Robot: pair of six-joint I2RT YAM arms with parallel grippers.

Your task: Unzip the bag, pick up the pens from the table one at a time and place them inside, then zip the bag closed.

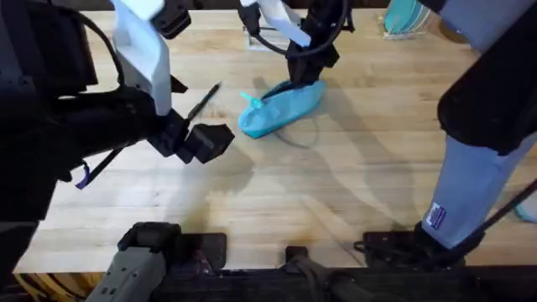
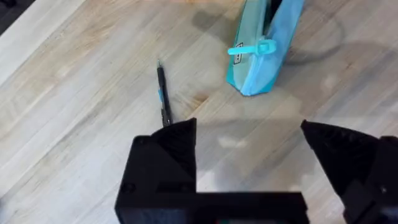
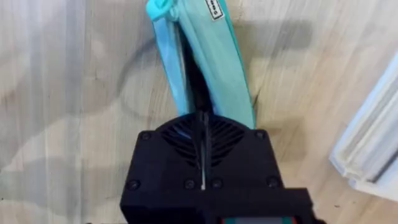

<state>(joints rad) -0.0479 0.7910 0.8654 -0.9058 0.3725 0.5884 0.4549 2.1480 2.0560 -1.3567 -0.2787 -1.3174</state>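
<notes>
Left gripper point(image 2: 249, 140) gaping, empty, near pen point(image 2: 163, 96); right gripper point(image 3: 203, 118) closed at open bag point(image 3: 199, 62).

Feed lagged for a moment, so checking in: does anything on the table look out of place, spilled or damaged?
Nothing stands out. The bag lies on the table with its zipper open, the right gripper shut at its opening. One pen lies loose beside it, intact. The left gripper hovers open nearby.
</notes>
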